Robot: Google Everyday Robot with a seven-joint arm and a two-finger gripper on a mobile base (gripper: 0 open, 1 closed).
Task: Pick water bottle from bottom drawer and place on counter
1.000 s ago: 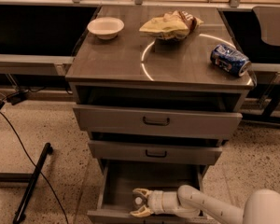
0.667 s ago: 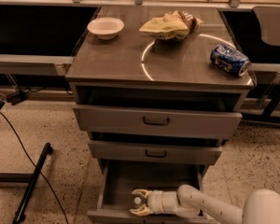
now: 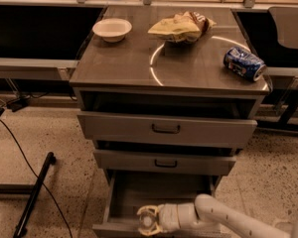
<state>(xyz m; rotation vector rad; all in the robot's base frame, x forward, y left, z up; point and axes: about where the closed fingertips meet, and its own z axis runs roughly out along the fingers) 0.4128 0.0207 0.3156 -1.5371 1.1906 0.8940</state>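
Note:
The bottom drawer (image 3: 139,192) is pulled out, its plain grey inside showing. My gripper (image 3: 148,220) reaches into it from the right, low at the drawer's front edge. Its curved fingers (image 3: 140,213) close around a small pale round thing, the white-capped end of the water bottle (image 3: 147,222). The rest of the bottle is hidden by the gripper and the drawer front. The counter (image 3: 134,63) is the glossy grey-brown cabinet top above, with a curved light reflection.
On the counter stand a white bowl (image 3: 112,29), a crumpled chip bag (image 3: 181,27) and a blue soda can (image 3: 244,64) lying on its side. The two upper drawers (image 3: 165,129) stand slightly open. A black cable and stand leg (image 3: 34,192) lie on the floor at left.
The gripper has risen, turned a little and closed; the things on the counter have not moved.

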